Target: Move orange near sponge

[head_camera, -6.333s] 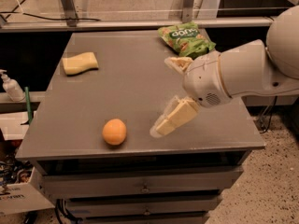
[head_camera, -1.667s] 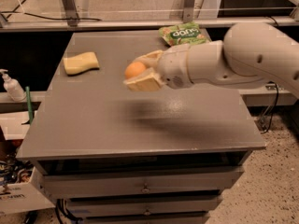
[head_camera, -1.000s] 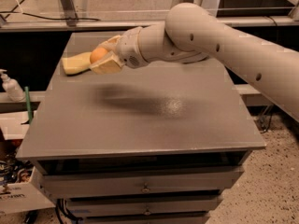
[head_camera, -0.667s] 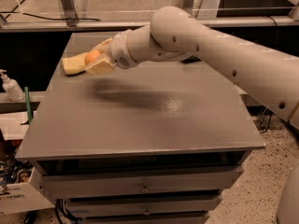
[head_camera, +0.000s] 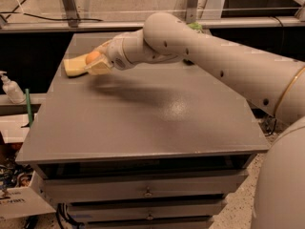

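The orange (head_camera: 92,57) sits between the pale fingers of my gripper (head_camera: 96,61), which is shut on it at the far left of the grey table (head_camera: 143,123). The orange is held low, right beside the pale yellow sponge (head_camera: 73,67), which lies on the table just left of the gripper; whether the orange rests on the table or touches the sponge I cannot tell. My white arm (head_camera: 200,51) reaches across the table from the right and covers part of the far side.
A sliver of the green snack bag (head_camera: 194,26) shows behind the arm at the table's back edge. A white spray bottle (head_camera: 10,88) and a green stick (head_camera: 28,107) stand left of the table. Drawers (head_camera: 147,192) sit under the tabletop.
The gripper took the orange from the table's front middle, lifted it and carried it left and back. It now holds it lower, right next to the sponge.
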Robot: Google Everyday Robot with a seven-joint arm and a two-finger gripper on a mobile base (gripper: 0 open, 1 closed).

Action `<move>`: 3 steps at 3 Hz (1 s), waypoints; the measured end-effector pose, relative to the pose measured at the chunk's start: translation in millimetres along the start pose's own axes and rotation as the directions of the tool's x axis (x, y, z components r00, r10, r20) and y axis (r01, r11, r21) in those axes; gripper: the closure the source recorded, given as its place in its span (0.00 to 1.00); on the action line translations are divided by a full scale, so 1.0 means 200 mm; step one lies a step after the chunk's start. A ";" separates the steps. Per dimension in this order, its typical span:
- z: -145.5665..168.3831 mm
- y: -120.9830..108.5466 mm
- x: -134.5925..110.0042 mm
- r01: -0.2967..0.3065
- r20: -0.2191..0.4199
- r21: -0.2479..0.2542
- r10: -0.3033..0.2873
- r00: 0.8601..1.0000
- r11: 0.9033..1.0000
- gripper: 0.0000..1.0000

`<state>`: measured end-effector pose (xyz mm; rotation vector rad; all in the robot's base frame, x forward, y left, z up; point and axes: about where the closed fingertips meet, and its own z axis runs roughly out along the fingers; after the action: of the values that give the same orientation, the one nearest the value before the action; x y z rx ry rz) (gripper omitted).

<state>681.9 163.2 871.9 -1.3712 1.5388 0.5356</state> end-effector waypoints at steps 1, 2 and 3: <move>0.03 -0.06 0.05 -0.034 -0.006 0.039 0.034 0.999 0.999 1.00; 0.03 -0.09 0.12 -0.067 -0.018 0.068 0.068 0.997 0.995 1.00; 0.05 -0.09 0.17 -0.094 -0.035 0.073 0.097 0.995 0.993 0.83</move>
<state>705.8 149.9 843.5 -1.2652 1.6458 0.5106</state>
